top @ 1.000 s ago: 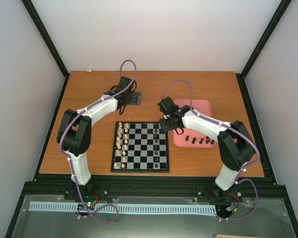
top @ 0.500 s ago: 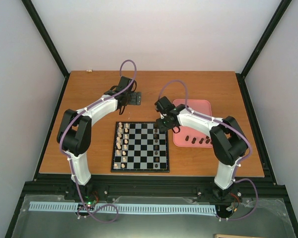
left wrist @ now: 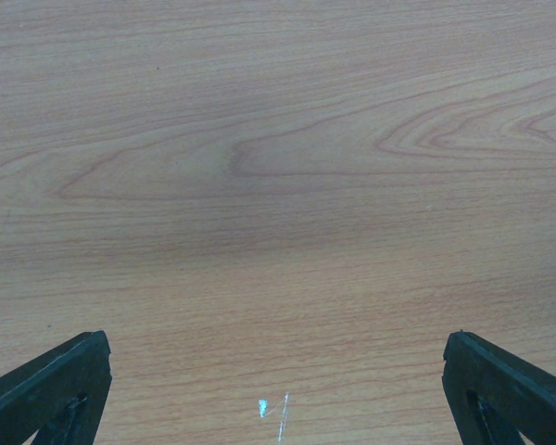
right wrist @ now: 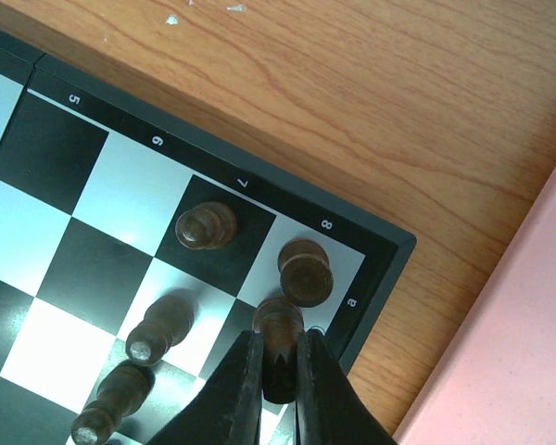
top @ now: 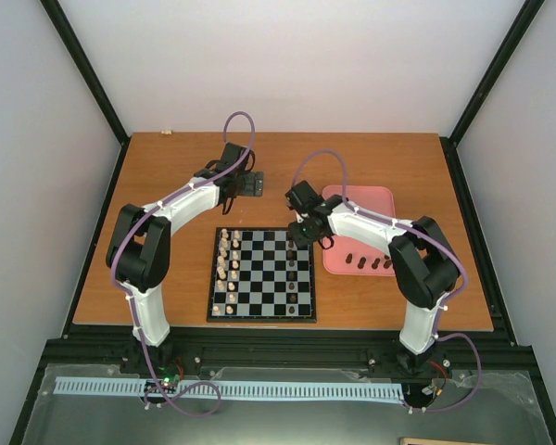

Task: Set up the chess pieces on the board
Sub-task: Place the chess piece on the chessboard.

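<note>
Pinching one dark piece [right wrist: 278, 320] tight, the right fingers [right wrist: 246, 380] hang at the board [right wrist: 287, 199] corner, beside a few dark neighbours already standing. Pale pieces [top: 226, 264] look set along the opposite edge. Several chess pieces [top: 369, 261] lie in the pink tray [top: 371, 197], so the dark side reads as partway done. Farthest, left fingers [left wrist: 46, 380] gape empty over the bench [left wrist: 278, 185].

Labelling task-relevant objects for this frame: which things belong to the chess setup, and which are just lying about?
In the job: board; dark pieces on it and on the pink tray; held piece in the right fingers.
Lying about: cream pieces on the board; left fingers, open over bare wood.
</note>
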Tool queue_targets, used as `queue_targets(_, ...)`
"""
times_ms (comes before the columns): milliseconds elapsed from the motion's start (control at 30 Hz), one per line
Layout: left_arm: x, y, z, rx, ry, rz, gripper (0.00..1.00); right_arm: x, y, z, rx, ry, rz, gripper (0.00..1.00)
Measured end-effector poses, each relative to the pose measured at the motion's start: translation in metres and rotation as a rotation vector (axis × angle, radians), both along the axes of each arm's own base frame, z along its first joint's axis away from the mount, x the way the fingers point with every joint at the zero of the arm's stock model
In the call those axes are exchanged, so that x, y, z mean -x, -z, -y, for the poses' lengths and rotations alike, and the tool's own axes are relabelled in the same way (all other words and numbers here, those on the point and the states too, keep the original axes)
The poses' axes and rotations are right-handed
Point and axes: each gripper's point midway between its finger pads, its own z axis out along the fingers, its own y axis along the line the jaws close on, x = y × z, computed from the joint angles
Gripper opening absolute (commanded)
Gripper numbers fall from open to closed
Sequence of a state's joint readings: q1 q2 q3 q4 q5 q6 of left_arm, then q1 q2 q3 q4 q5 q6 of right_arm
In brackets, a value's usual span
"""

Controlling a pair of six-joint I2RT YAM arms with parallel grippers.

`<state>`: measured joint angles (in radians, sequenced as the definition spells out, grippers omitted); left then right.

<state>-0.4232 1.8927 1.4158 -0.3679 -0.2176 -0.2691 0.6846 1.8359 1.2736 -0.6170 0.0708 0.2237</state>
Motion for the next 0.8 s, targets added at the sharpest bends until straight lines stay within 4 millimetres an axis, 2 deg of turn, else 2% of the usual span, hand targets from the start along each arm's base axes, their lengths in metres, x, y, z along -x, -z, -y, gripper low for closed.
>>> queue_targets(800, -0.0001, -0.0002, 0.0000, 0.000, 0.000, 0.000, 1.00, 0.0044, 0.0044, 0.0007, 0.028, -0.007, -0.010, 0.08)
